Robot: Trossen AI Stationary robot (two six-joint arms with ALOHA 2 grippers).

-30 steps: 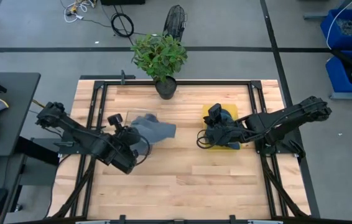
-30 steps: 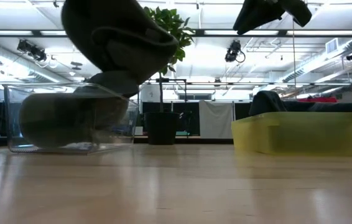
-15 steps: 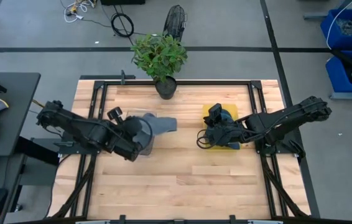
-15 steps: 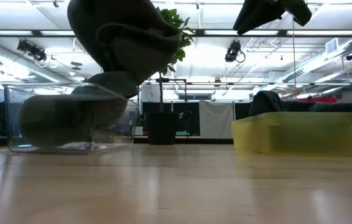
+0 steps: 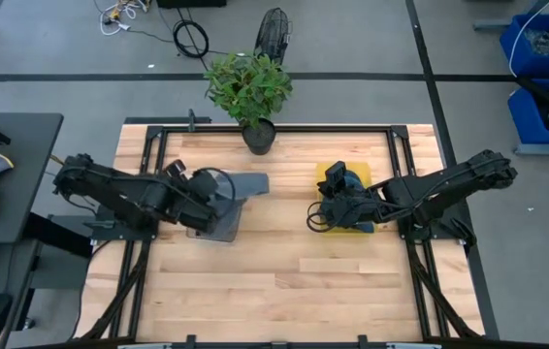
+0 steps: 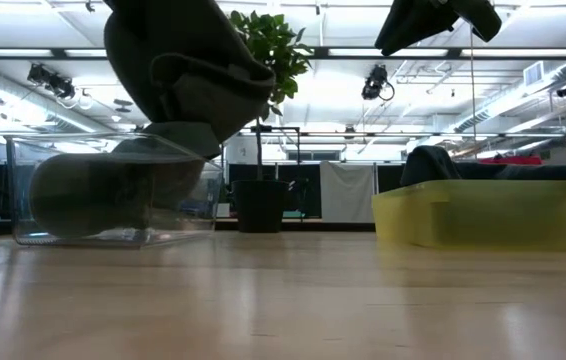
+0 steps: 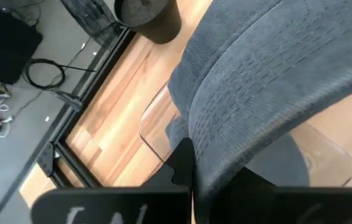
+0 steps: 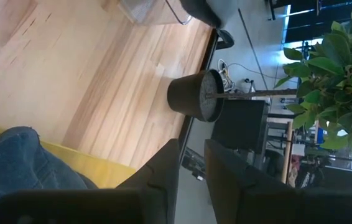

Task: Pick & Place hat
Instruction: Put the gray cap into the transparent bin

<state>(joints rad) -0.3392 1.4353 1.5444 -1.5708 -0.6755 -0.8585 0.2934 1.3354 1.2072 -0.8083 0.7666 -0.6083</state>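
- While the wooden table lies bare across its whole near half, the work sits along its far side, so room for travel is generous toward the front.
- Left of centre, the clear bin holds grey cloth, and the left gripper hangs over it, clamped on a grey hat that droops from its fingers above the bin's rim.
- Judging by this, the step in hand is the carry: the hat is lifted, not yet set down.
- Right of centre, the yellow bin holds blue-grey cloth; if it is the goal, the next move calls for a level sweep across the open strip between the bins, then a drop inside its walls.
- The right gripper hovers over that yellow bin, its fingers a narrow gap apart and holding nothing; it crowds the landing spot.
- At the far edge the potted plant stands between the bins, near enough for trailing cloth to brush, so the path should keep to the near side.
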